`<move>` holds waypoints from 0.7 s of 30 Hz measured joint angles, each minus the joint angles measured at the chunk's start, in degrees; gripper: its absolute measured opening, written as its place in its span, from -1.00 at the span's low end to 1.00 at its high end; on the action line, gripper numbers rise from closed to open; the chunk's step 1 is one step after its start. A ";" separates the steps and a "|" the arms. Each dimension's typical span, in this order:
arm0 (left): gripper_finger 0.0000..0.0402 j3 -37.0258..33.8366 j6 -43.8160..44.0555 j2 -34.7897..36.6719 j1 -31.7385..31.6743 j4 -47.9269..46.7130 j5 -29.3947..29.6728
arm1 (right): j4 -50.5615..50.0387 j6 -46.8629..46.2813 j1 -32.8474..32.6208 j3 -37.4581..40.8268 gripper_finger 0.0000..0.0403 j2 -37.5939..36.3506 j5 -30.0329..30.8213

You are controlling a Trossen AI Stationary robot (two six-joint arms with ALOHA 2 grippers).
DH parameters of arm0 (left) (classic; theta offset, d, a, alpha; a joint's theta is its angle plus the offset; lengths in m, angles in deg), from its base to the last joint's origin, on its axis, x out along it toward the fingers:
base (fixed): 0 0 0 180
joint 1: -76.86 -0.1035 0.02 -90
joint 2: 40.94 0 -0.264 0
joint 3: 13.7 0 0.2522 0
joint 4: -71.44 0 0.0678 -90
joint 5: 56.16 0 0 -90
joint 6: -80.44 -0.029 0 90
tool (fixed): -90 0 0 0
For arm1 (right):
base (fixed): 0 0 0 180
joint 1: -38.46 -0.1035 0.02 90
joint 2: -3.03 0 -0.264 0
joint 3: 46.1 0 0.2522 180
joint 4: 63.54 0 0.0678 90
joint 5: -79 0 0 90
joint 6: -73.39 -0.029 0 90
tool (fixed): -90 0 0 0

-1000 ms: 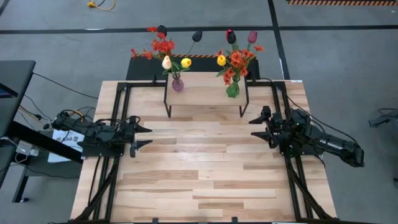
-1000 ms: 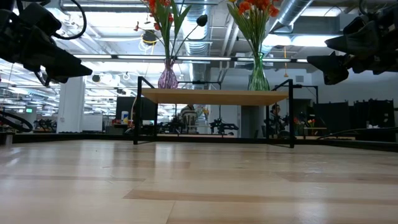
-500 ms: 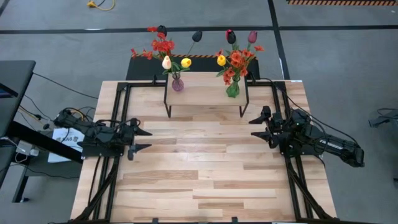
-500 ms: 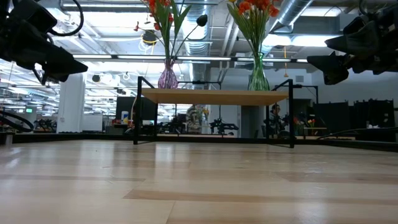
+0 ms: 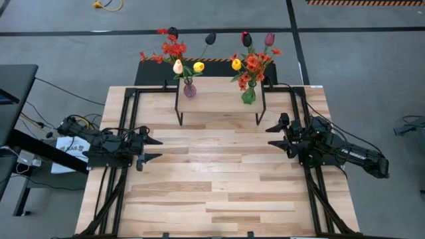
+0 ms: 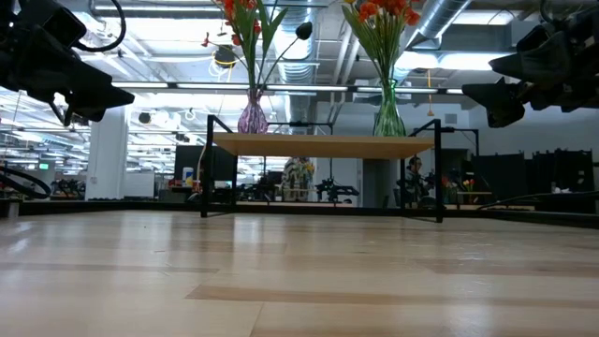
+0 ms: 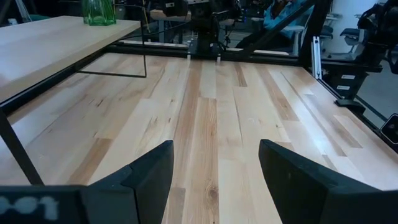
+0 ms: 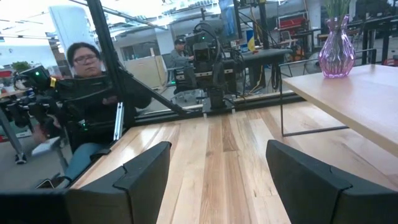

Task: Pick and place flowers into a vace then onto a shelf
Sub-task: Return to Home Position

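Little has moved since the earlier frame. The left gripper (image 5: pixel 158 149) has been drawn a touch toward the near edge of the table (image 5: pixel 219 192), and the right gripper (image 5: pixel 269 135) is found just where it was. Behind the shelf, a figure in the far room has shifted slightly.

Both grippers are held part open with nothing between the fingers. In each wrist view only bare planks are seen through the gap. They are kept well above the table's left and right sides, turned inward and well apart from the shelf (image 5: pixel 219 101). This suits arms being brought home after the job appears finished.

The flowers (image 5: pixel 174 50) are gathered in two bunches at the far end of the table. One bunch is stood in the purple vase (image 5: pixel 189 89) on the shelf's left part. The other is stood in the green vase (image 5: pixel 249 95) on its right part. Both vases are set upright on the board, placed apart so the sprays are not tangled.

The tabletop is made of pale wood planks and nothing else is seen lying on it. It is ringed by grey floor (image 5: pixel 66 46). Beyond it, an open workshop is seen under bright ceiling lights and pipework. A seated person (image 8: pixel 93 109) is caught in the right wrist view, well clear of the arms.
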 joint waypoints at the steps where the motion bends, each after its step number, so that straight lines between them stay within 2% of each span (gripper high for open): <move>1: 0.12 0.00 0.00 0.00 0.00 0.01 -0.01 | 0.00 0.00 0.00 0.00 0.29 0.00 -0.01; 5: 0.12 -0.11 -0.45 -0.02 0.00 1.44 0.26 | -0.01 0.00 0.00 0.00 0.29 0.00 0.00; 8: 0.12 -0.74 0.22 -0.03 0.00 11.32 0.26 | 0.00 0.00 0.00 0.00 0.29 0.00 -0.02; 11: 0.12 -2.41 2.53 0.09 0.00 23.76 -6.00 | 0.00 0.00 0.00 0.00 0.29 0.00 -0.02; 14: 0.12 -5.18 4.83 0.05 0.00 29.94 -12.95 | 0.00 0.00 0.00 0.00 0.29 0.00 -0.01; 17: 0.12 -5.27 4.59 0.02 0.02 26.92 -16.82 | -0.02 0.00 0.00 0.00 0.29 0.00 -0.02; 21: 0.12 -5.27 4.31 0.02 0.00 22.86 -18.24 | -0.01 0.00 0.00 0.00 0.29 0.00 -0.02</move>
